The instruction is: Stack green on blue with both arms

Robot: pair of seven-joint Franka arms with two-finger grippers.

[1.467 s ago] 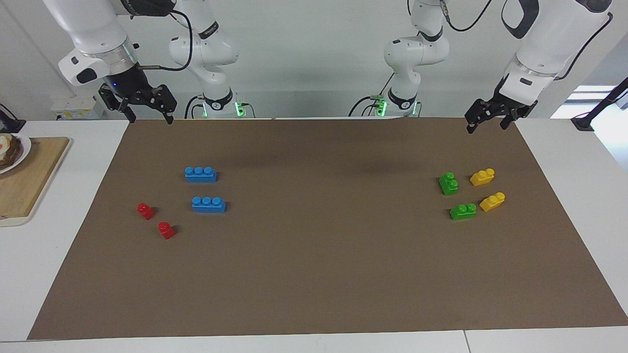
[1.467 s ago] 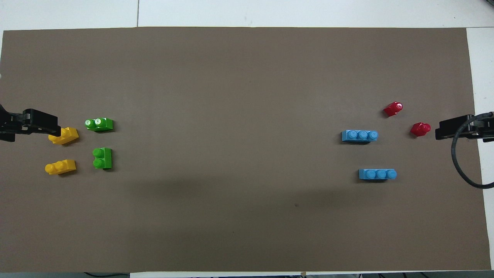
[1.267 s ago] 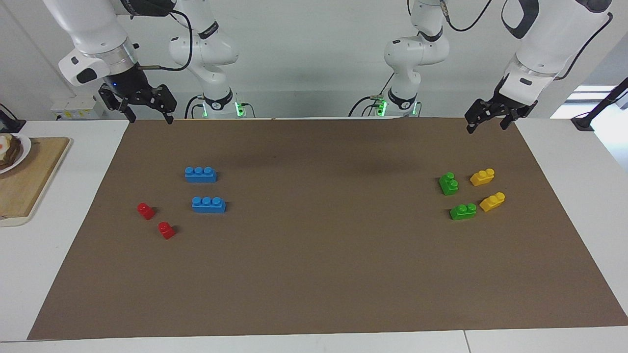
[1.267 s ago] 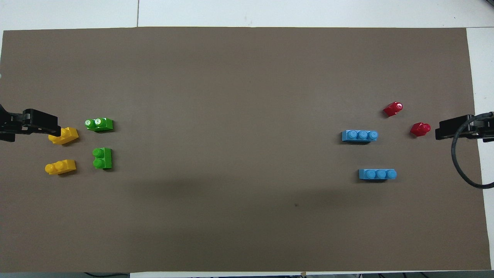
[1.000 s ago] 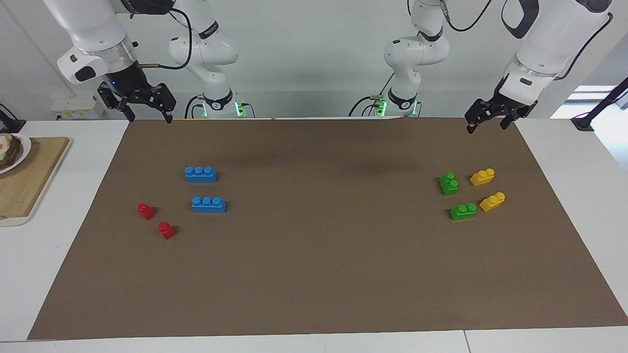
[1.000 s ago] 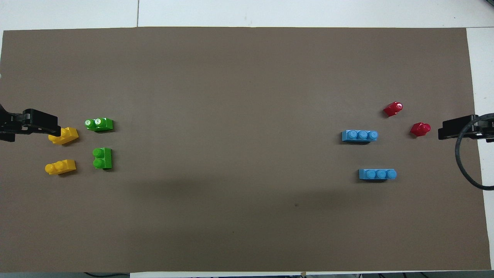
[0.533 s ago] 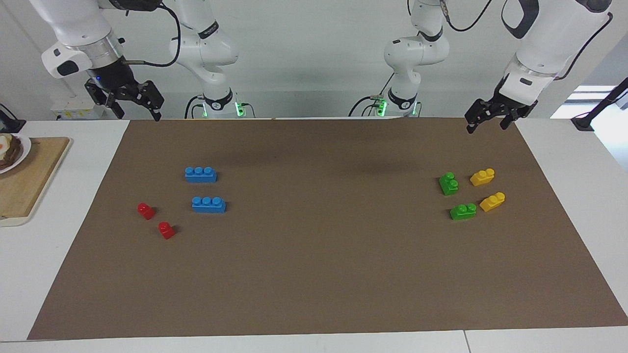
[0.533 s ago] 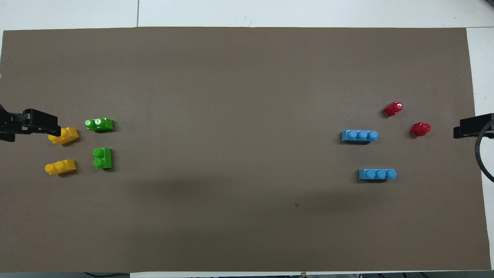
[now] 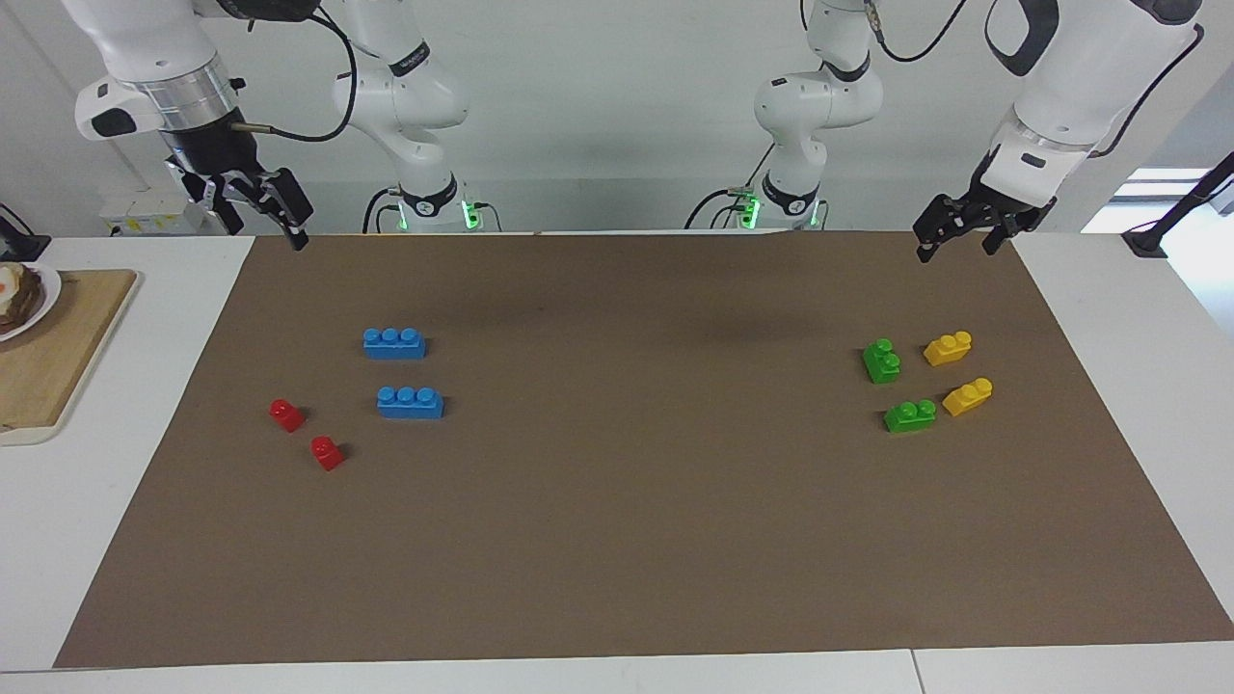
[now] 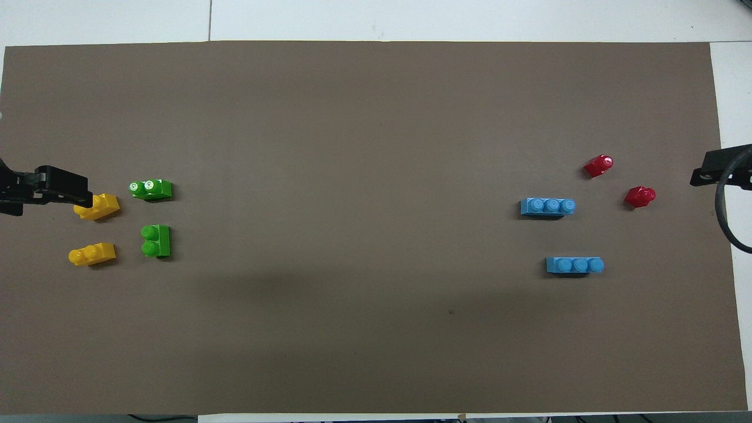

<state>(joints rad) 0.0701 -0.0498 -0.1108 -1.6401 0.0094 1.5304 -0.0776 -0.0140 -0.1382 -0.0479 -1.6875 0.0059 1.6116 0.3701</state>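
The right gripper hangs with fingers spread wide over the mat's edge at the right arm's end of the bench. Two blue bricks lie on the mat beside two red bricks. Toward the left arm's end lie two green bricks, with yellow bricks just beside them. The left gripper hovers there, fingers apart.

Green bricks and blue bricks lie apart.
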